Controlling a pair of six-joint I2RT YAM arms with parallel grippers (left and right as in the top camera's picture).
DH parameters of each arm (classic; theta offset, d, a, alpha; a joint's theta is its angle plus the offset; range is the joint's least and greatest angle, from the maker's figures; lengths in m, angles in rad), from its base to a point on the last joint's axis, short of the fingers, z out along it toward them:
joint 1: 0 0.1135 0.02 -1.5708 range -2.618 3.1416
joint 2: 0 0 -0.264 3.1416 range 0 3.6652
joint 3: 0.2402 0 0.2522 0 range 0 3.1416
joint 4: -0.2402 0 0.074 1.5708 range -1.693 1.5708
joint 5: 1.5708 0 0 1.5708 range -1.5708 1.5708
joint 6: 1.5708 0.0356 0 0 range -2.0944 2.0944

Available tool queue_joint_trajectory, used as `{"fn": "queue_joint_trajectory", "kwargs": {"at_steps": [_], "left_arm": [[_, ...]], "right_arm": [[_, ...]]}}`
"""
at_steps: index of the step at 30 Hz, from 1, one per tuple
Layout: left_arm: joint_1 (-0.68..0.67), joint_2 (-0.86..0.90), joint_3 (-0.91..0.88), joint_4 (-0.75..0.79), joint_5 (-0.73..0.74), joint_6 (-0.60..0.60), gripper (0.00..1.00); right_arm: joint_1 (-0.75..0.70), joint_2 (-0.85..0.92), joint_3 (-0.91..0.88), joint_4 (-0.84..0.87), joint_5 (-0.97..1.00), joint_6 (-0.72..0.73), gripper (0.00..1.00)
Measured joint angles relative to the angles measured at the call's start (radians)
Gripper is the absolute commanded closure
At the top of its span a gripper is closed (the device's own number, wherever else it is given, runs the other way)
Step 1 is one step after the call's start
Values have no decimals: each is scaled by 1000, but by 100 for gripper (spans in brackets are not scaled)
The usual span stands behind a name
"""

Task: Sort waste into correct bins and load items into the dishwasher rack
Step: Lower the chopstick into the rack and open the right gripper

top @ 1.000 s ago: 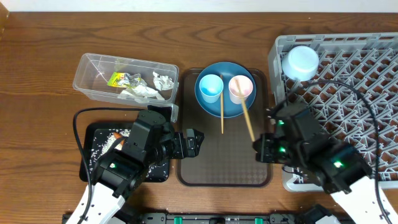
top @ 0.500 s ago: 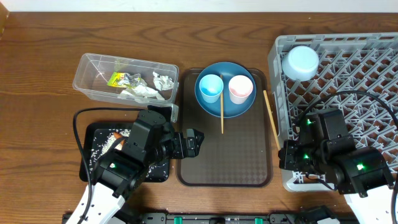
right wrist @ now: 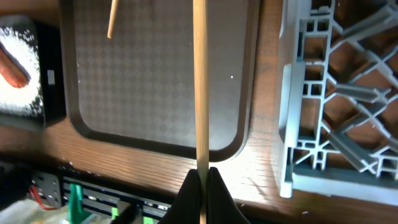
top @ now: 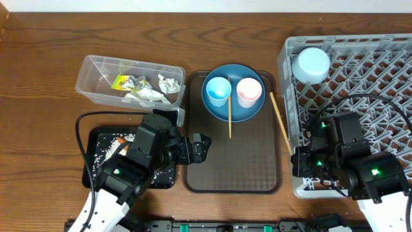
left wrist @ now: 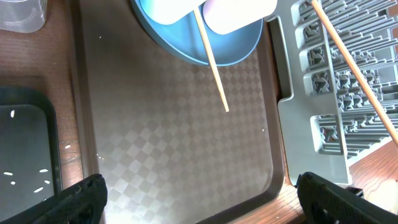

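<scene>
The right gripper [right wrist: 200, 179] is pinched tight on one end of a chopstick [top: 280, 122]. It holds the very end so the long part points ahead. The stick hangs over the right edge of the brown tray [top: 232, 169] and slants toward the rack [top: 367, 71], which sits just right of that tray. I think the stick is going into the rack, because that is where the dishes go.

The left gripper [top: 199, 147] is wide open and holds nothing. It waits over the left side of the brown tray, out of the way.

The second chopstick [top: 229, 119] lies on the brown tray with its far end on the blue plate [top: 233, 72]. The blue cup [top: 217, 90] and pink cup [top: 249, 92] stand on that plate, not loaded yet. The bowl [top: 311, 64] is already in the rack.

Left of the brown tray, the clear tub [top: 90, 77] holds the foil [top: 168, 84], wrapper [top: 121, 81] and tissue [top: 145, 96]. The black tray [top: 96, 169] holds rice [top: 106, 145] and a carrot piece [right wrist: 11, 67].
</scene>
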Motion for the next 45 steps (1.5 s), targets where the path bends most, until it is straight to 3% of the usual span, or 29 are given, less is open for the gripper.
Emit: {"fn": "queue_joint_trajectory", "kwargs": {"at_steps": [33, 45], "left_arm": [[0, 0, 0, 0, 0, 0, 0], [0, 0, 0, 0, 0, 0, 0]], "right_arm": [[0, 4, 0, -13, 423, -52, 99], [0, 147, 0, 18, 451, -96, 99]]}}
